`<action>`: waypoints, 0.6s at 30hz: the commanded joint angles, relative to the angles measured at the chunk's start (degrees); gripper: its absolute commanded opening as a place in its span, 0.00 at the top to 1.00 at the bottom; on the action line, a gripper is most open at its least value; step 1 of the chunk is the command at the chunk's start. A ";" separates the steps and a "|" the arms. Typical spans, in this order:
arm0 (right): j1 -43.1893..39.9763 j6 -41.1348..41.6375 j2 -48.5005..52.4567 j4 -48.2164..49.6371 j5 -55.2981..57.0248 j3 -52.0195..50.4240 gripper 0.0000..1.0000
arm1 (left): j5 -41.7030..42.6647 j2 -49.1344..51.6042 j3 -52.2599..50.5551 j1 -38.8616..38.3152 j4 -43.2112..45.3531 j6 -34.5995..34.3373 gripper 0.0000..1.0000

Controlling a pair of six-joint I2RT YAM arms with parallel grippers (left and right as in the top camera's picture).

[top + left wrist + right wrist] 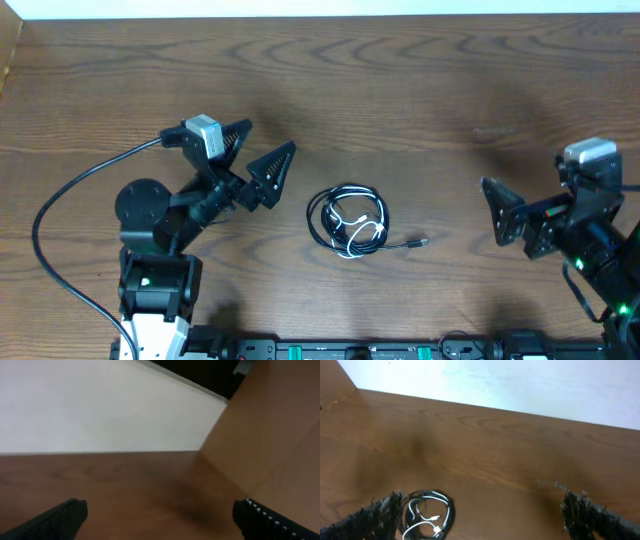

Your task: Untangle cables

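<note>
Cables [348, 221] are coiled in one small bundle at centre frame on the table [420, 90], slightly below the middle. It's black loops with a white cord inside, and one black plug end [422, 241] trails out to the lower right. Left gripper [272, 135] sits left of the bundle, clear of it, jaws spread wide, holding nothing. Right gripper [481, 497] is well off at the right edge, jaws also wide apart and empty. In my right wrist view the bundle sits at lower left, beside the left finger [375, 517].

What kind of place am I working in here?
Probably a robot test bench: a wood-grain table before a plain white backdrop, left arm and right arm facing one staged bundle of cables.
</note>
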 commanded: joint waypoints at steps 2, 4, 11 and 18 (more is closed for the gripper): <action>-0.37 -1.38 -0.02 0.63 -0.33 1.36 0.01 | 7.10 -0.50 1.16 0.20 1.22 -3.21 0.02; -0.37 -1.38 -0.02 0.61 -0.35 1.33 0.01 | 7.56 -0.48 1.16 0.20 1.20 -3.23 0.02; -0.37 -1.40 -0.07 0.07 -0.52 1.33 0.01 | 9.79 -0.42 1.14 0.20 0.17 -3.17 0.02; -0.35 -1.38 -0.07 -0.11 -0.57 1.33 0.01 | 11.17 1.18 1.09 -0.28 -9.64 4.87 0.02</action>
